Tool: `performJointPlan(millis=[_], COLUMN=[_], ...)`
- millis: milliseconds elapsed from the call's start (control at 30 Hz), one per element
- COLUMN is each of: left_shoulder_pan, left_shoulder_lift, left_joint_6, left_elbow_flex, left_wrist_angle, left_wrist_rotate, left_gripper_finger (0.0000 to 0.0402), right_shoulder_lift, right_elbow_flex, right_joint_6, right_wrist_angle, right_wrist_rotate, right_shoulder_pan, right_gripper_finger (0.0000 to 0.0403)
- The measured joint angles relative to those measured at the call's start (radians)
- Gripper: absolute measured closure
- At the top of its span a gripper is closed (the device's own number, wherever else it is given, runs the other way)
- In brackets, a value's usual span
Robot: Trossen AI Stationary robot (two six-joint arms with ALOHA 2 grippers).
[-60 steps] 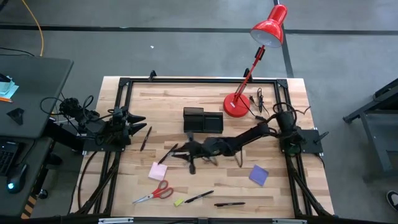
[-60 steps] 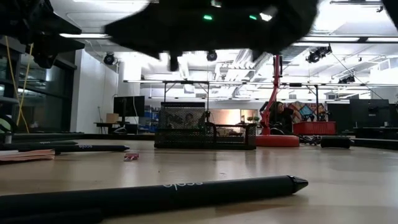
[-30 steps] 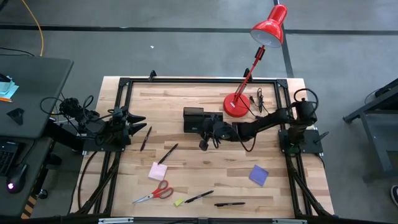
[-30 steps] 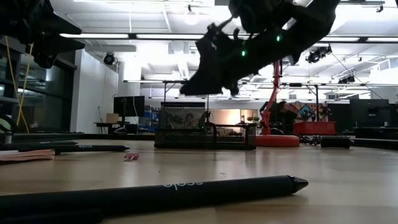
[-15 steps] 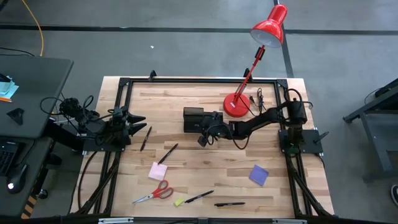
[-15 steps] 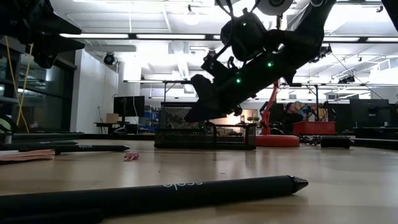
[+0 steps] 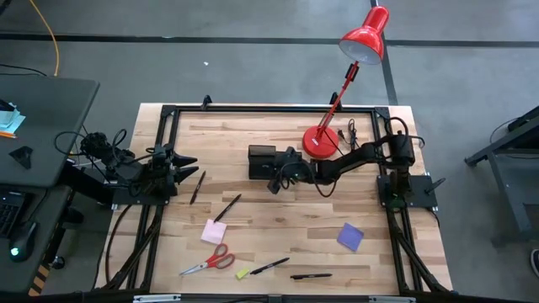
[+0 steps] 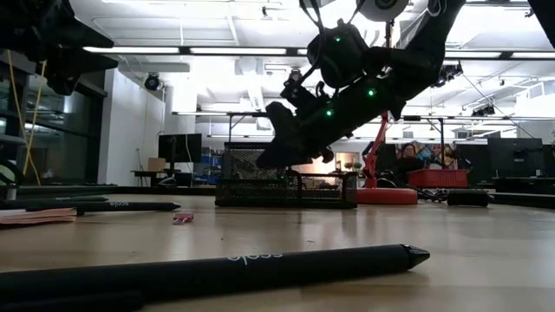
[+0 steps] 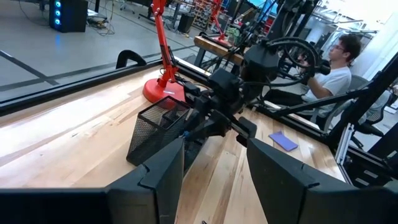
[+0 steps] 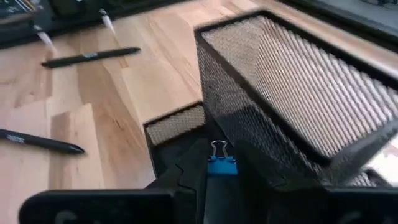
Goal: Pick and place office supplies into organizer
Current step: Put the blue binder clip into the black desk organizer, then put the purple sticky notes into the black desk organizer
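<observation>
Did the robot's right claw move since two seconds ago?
Yes. The right gripper went from the middle of the table toward the far edge, and now hovers at the black mesh organizer, jaws shut on a blue binder clip.

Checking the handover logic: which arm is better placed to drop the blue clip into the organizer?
Right. The right tool holds the blue binder clip right at the organizer; the left tool waits at the table's left edge.

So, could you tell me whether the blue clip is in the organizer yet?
Not yet: the right gripper holds the blue clip just over the organizer.
</observation>
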Motion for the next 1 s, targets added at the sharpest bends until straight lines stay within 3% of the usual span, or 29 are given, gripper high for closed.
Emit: performJointPlan(millis=[500,1000], left_shoulder_pan=[0.0,0.0], left_shoulder_lift=[0.0,0.0], left_joint_6=[0.0,0.0], left_elbow_flex=[0.0,0.0], left_wrist_angle=[0.0,0.0], left_wrist_rotate=[0.0,0.0], left_gripper_finger=[0.0234,0.0234], right_shoulder_lift=[0.0,0.0], right_elbow_flex=[0.0,0.0], right_joint_6=[0.0,-0.097], right_wrist_angle=[0.028,0.092], right_wrist_rotate=[-0.016,-0.078], right_shoulder_pan=[0.008,0.204], right_gripper_finger=[0.0264,0.0265])
